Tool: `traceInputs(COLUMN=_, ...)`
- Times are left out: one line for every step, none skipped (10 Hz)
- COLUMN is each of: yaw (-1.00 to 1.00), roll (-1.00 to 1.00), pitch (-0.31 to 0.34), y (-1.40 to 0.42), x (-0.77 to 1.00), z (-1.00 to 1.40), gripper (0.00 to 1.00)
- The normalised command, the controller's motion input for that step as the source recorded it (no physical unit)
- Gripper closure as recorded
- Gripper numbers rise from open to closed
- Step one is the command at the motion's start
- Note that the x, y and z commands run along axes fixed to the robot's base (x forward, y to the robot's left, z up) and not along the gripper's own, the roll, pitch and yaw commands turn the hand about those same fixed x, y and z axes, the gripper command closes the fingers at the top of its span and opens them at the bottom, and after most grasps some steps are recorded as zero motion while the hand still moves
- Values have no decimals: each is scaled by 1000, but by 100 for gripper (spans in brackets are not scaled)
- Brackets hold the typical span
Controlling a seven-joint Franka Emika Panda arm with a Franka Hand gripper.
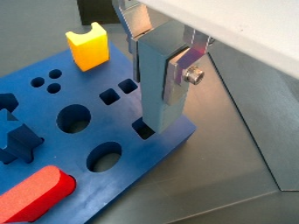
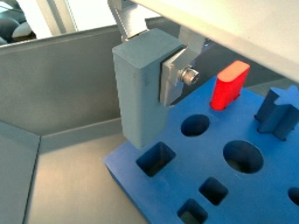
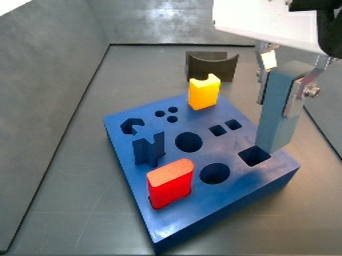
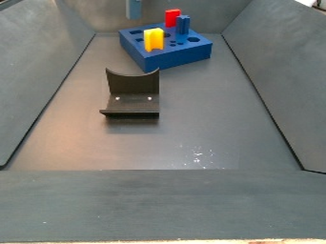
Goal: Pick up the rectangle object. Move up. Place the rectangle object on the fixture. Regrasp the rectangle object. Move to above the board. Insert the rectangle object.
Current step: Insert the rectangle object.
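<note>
Your claw (image 3: 297, 72) is clamped on the upright rectangle object (image 3: 278, 108), its lower end above the board, near the rectangular hole.

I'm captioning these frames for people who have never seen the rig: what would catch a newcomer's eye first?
The bright blue board dominates, with a yellow block and a red block standing upright on it. Next comes the pincer over the board's corner, gripping the upright rectangle object, whose lower end hovers above a rectangular cut-out. Behind the board in a side view, the dark fixture stands on the grey floor.
</note>
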Motion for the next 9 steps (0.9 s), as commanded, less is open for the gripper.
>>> traceInputs(yaw=-194, roll=0, pitch=200, y=497, x=-49, z=43, gripper=100)
traceInputs(yaw=0, roll=0, pitch=0, y=80, x=0, z=0, gripper=100)
traceInputs(yaw=0, roll=14, pitch=0, y=0, x=0, z=0, gripper=100)
traceInputs(yaw=-143, roll=677, pitch=300, y=-257, x=191, z=9, gripper=100)
traceInputs(yaw=-234, roll=820, pitch=463, y=-254, x=151, z=60, gripper=100)
traceInputs(yaw=-9, roll=37, pitch=43, y=0, x=0, z=0, gripper=100)
traceInputs(yaw=0, roll=31, pitch=0, y=0, x=0, z=0, gripper=100)
traceInputs(yaw=0, roll=586, pitch=71, y=-123, x=-31, z=-280, gripper=100)
traceInputs(yaw=-43, roll=560, pitch=23, y=-11, x=-14, z=-631, gripper=100)
